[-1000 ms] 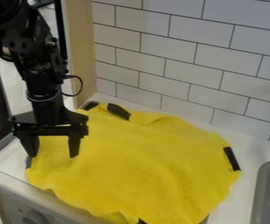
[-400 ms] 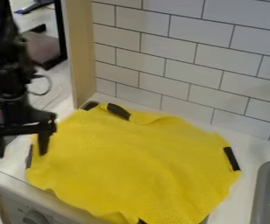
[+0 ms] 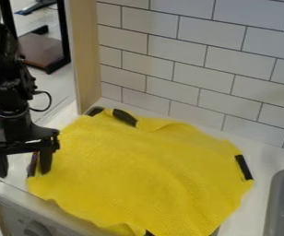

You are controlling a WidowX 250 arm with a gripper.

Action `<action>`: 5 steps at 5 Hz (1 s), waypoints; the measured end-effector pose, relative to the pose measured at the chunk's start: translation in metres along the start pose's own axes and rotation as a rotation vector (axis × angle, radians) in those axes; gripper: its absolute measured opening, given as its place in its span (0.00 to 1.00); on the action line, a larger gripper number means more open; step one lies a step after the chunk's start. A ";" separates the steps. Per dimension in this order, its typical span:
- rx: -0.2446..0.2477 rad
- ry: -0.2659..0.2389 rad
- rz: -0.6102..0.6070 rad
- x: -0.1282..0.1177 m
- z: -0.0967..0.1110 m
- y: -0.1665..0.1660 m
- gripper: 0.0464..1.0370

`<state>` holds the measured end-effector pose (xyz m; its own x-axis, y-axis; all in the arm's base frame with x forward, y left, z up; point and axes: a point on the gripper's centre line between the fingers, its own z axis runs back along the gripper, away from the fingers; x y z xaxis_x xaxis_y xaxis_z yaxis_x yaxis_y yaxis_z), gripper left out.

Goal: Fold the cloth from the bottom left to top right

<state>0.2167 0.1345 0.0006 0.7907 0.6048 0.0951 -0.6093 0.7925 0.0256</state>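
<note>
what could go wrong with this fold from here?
Missed grasp: the open gripper has just one finger in front of the cloth, at its left edge, so it may pinch little or no fabric.
Snag: a dark strip at that edge, between the fingers, might get caught too.

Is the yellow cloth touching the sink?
Apart. The camera view shows a strip of white counter between the right edge of the cloth and the grey sink.
</note>
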 end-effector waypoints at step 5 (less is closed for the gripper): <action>-0.044 -0.002 -0.023 -0.001 0.000 -0.014 0.05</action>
<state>0.2244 0.1228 0.0000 0.8044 0.5862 0.0967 -0.5876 0.8090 -0.0165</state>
